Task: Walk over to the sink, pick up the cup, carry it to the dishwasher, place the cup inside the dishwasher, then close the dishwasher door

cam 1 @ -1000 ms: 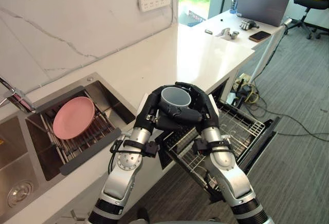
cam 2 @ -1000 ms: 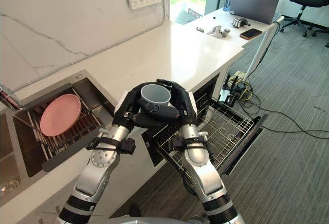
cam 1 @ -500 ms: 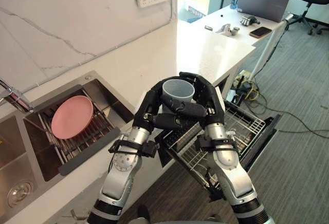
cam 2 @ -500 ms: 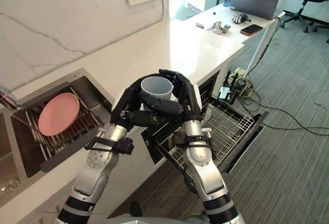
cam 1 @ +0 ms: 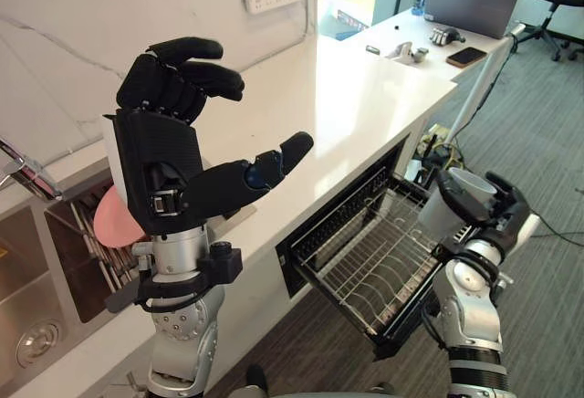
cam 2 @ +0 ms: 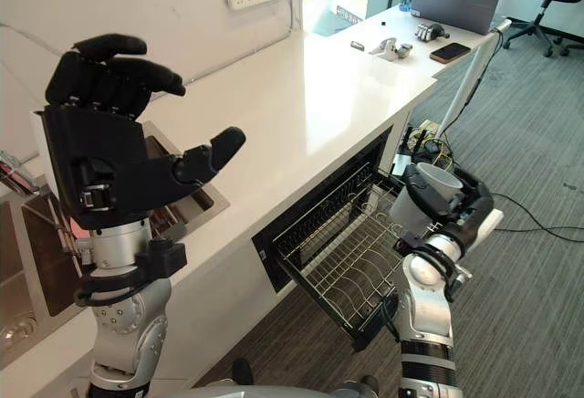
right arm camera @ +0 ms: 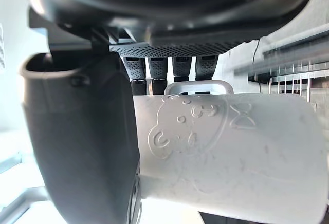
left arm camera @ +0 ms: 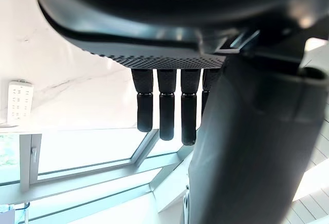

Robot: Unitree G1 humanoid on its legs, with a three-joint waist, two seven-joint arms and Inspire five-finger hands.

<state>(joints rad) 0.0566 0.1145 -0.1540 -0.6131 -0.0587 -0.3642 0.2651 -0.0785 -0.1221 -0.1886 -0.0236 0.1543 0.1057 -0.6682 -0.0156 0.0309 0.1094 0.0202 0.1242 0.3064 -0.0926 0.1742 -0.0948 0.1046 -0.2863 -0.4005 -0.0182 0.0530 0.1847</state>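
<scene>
Cup [cam 1: 452, 204], grey plastic, four o'clock: right hand [cam 1: 509, 220] alone is clasping it (left hand [cam 1: 160, 165] slack), possibly risking slippage.

Matt plastic cup [cam 2: 424, 199] — metal wire rack [cam 2: 354, 268]

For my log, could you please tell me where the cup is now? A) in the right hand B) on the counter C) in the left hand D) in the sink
A: the right hand is curled round the cup by the dishwasher rack; the left hand is raised, open.
</scene>
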